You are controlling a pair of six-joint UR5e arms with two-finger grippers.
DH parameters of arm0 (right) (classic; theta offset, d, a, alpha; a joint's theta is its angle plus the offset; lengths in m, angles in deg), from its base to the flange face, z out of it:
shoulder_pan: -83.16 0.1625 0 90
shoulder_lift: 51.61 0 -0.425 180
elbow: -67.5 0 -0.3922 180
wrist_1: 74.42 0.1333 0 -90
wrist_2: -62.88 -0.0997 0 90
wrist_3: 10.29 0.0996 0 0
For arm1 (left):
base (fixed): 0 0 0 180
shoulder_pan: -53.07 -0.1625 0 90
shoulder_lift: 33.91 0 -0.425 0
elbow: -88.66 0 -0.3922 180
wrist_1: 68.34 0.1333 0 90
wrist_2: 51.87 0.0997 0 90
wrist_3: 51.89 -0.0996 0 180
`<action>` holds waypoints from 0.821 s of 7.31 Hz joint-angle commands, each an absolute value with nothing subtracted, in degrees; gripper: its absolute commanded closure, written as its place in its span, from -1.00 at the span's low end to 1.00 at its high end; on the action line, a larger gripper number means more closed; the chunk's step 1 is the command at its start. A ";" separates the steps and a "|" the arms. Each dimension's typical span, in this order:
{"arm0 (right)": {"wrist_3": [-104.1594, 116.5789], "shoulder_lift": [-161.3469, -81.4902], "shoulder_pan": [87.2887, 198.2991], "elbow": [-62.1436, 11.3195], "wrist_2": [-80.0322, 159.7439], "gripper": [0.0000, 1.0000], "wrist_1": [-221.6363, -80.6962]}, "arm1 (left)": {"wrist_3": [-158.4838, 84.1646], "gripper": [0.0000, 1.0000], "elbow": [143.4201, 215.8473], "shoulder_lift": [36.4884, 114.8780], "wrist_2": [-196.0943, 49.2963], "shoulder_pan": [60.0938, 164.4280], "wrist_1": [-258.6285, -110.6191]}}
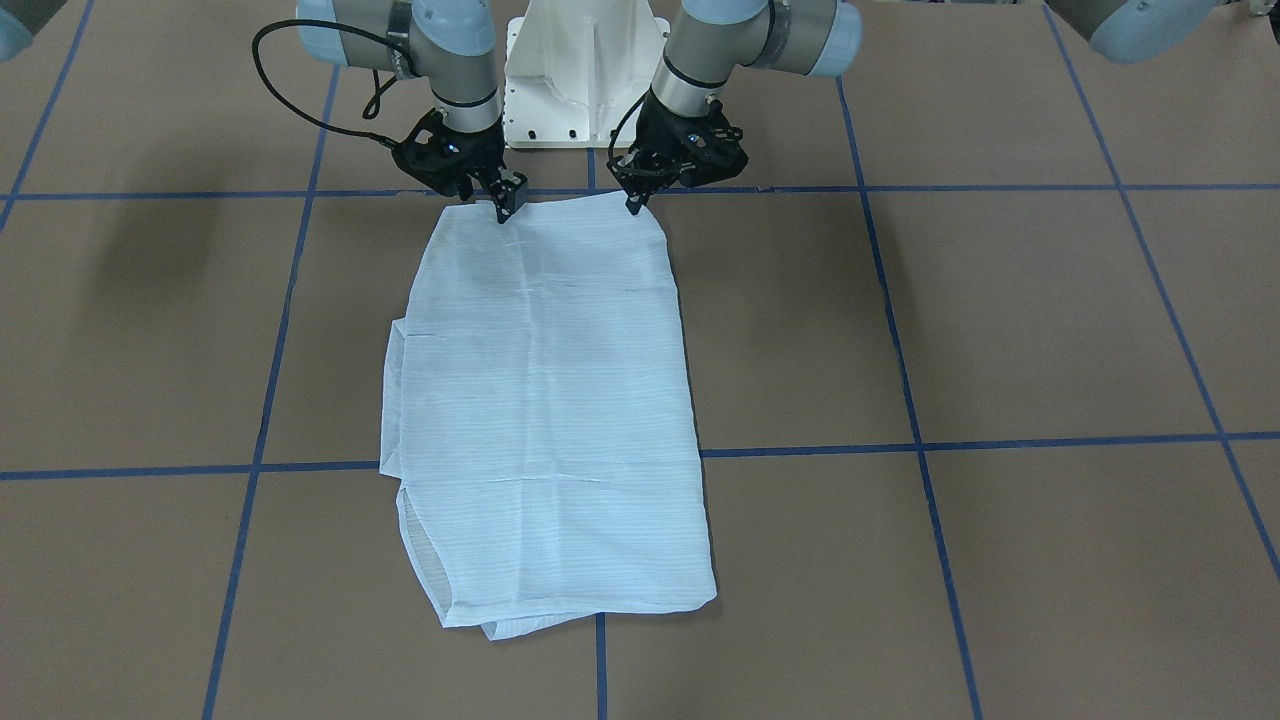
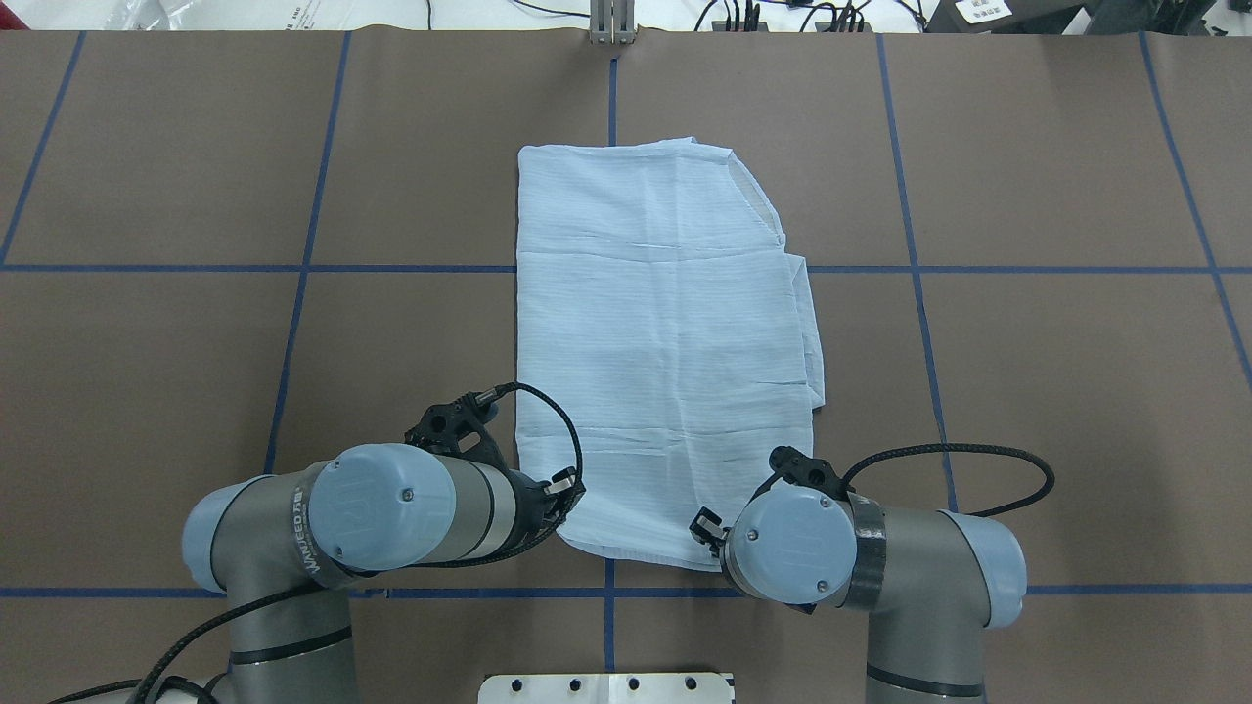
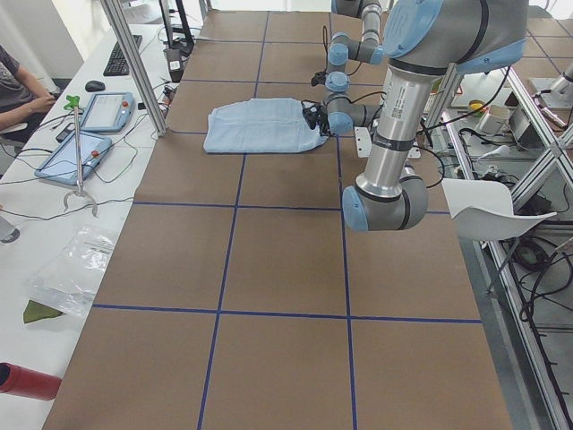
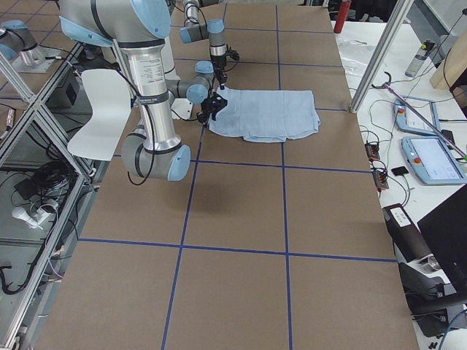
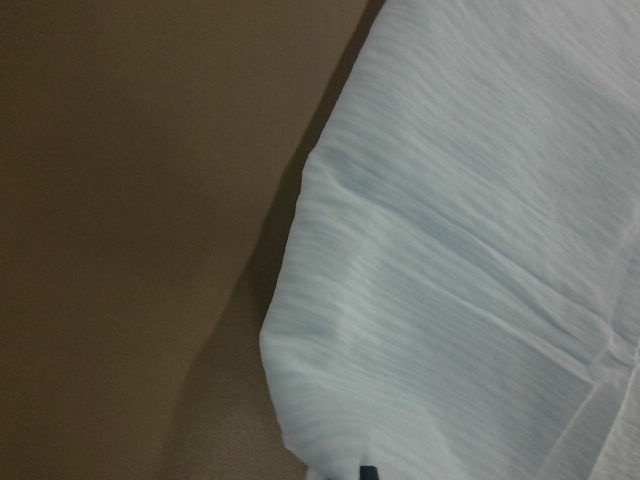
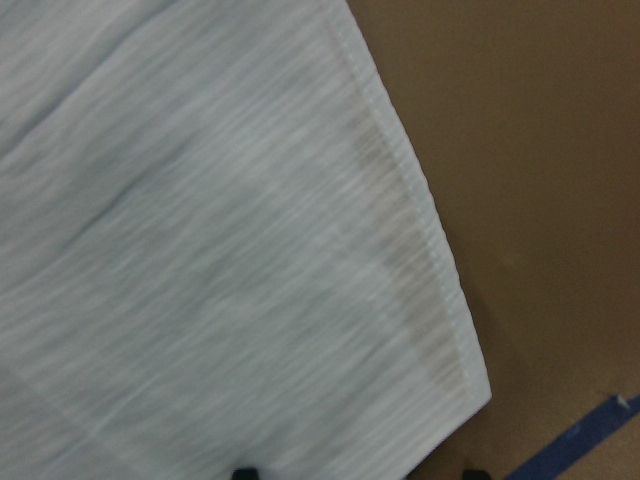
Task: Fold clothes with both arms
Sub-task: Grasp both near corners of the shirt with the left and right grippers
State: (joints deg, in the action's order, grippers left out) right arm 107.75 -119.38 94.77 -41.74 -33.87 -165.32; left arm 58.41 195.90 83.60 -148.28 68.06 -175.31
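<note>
Left gripper pinches one corner, right gripper gapes over another, of the folded pale-blue striped shirt.

Left arm and right arm are silver-grey tubes with pale blue caps (tiny screws in them), black cables looping just behind the black jaws, and some lettering on the left one.
</note>
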 commanded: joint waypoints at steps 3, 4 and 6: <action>107.66 -119.20 95.55 -41.84 -34.15 0.36 -165.39 | 58.41 1.00 195.89 83.60 -148.28 68.01 -175.31; 107.66 -119.20 95.90 -42.10 -34.24 0.51 -165.39 | 58.41 1.00 195.80 83.60 -148.28 68.09 -175.31; 107.66 -119.11 96.08 -42.37 -34.33 0.73 -165.65 | 58.41 1.00 195.63 83.51 -148.28 68.09 -175.31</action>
